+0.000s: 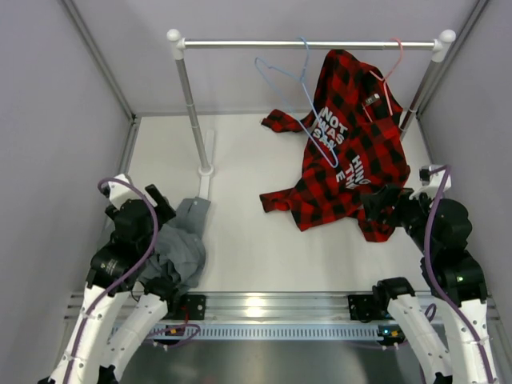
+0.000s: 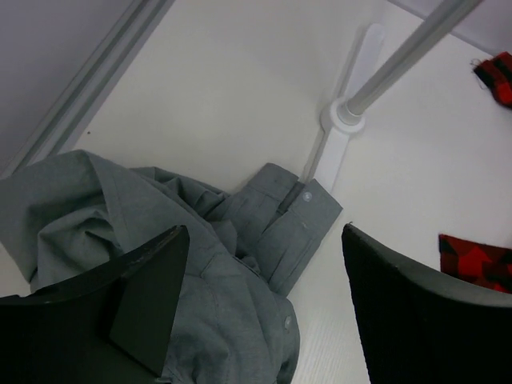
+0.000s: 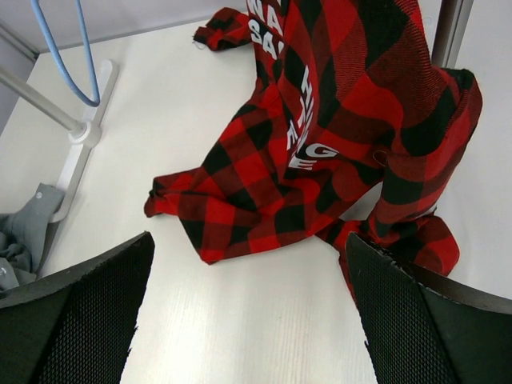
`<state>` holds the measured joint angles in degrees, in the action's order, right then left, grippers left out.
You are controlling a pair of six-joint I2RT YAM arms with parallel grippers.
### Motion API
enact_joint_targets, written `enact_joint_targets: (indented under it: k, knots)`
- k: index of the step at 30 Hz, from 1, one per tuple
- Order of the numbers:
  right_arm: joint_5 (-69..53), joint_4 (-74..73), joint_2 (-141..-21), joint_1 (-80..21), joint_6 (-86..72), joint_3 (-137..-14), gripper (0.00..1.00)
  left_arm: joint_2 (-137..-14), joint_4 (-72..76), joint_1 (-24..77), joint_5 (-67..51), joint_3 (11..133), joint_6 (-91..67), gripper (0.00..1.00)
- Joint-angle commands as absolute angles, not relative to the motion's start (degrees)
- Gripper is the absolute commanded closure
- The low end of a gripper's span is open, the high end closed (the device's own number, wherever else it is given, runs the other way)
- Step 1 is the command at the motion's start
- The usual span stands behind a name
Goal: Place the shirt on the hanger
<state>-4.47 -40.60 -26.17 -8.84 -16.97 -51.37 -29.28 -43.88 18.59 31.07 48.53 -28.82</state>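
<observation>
Top external: grey shirt (image 1: pixel 178 248) crumpled on table (image 1: pixel 240 160) in front of rack's (image 1: pixel 308 45) left post, cuff apparently overlapping post's foot. Blue hanger (image 1: pixel 300 96) hangs from rack's bar near middle. Plaid shirt (image 1: pixel 344 152) on pink hanger (image 1: pixel 390 80) toward rack's right end, hem trailing on table. Wrist views: left gripper (image 2: pixel 264 264) spread wide over shirt, not gripping it; right gripper (image 3: pixel 250 248) spread wide, holding nothing, in front of rack's right post, near plaid shirt.

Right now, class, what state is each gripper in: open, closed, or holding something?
Left gripper: open, empty, above the grey shirt.
Right gripper: open, empty, facing the red-and-black plaid shirt.
</observation>
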Motion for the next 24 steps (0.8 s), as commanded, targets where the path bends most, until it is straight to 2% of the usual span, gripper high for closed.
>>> enact_joint_targets:
  k: [1,6,9,10,11,18,20,24]
  knots:
    - [-5.27,-38.58,-25.93,-9.58,-16.79,-51.42,0.0,-32.07,-47.89,18.72,39.98,50.09,-34.52,0.2]
    - [-7.03,-38.23,-27.94,-9.58,-17.49,-50.89,0.01,-37.96,-53.08,18.72,37.62,51.33,-45.07,0.18]
    - [-8.08,-38.23,-29.26,-9.58,-17.58,-51.33,0.01,-41.57,-56.68,18.63,38.93,50.28,-52.19,0.14]
    - [-8.35,-38.15,-29.53,-9.49,-17.58,-51.5,0.01,-42.79,-57.47,18.72,39.89,49.93,-55.08,0.12]
    - [-8.78,-38.14,-29.62,-9.58,-17.49,-51.59,0.01,-43.41,-57.92,18.72,40.34,49.4,-56.5,0.02]
    - [-10.46,-35.87,-28.65,-9.58,-18.19,-50.36,0.01,-50.52,-57.66,18.72,36.22,44.65,-61.43,0.02]
    - [-11.51,-35.42,-28.65,-9.49,-18.46,-49.66,0.01,-52.2,-56.61,18.72,32.28,44.21,-60.74,0.11]
    - [-12.66,-34.72,-29.27,-9.58,-18.63,-49.04,0.01,-52.65,-55.02,18.72,26.55,43.15,-59.33,0.78]
